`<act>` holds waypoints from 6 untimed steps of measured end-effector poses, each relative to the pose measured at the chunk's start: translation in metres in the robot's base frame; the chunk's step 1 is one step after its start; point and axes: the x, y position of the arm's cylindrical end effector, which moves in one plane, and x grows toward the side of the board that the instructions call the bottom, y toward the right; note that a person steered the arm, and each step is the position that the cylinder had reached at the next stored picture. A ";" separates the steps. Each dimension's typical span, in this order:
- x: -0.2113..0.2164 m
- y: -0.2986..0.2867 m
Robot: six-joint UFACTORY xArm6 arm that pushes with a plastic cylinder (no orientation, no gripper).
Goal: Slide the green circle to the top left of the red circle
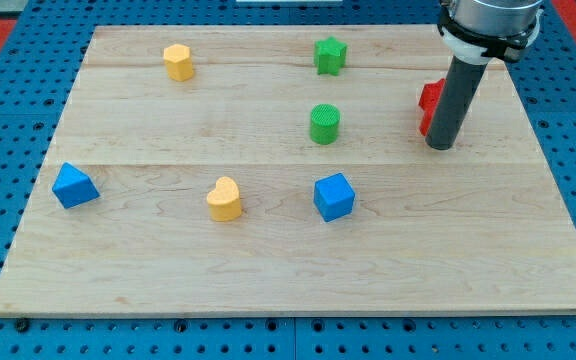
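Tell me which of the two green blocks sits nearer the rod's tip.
The green circle, mid-board; the green star sits farther up the view. My tip is to the circle's right.

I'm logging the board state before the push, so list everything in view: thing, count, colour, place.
green circle: 1, green, centre, right of middle
green star: 1, green, top, above the circle
red blocks: 2, red, right side, partly hidden by the rod, shape unclear
yellow hexagon: 1, yellow, top left
yellow heart: 1, yellow, lower middle
blue cube: 1, blue, lower middle
blue triangle: 1, blue, left
wooden board: 1, pale wood
my tip: 1, dark, beside the red blocks
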 end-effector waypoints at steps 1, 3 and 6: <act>0.017 -0.038; 0.024 -0.158; -0.021 -0.100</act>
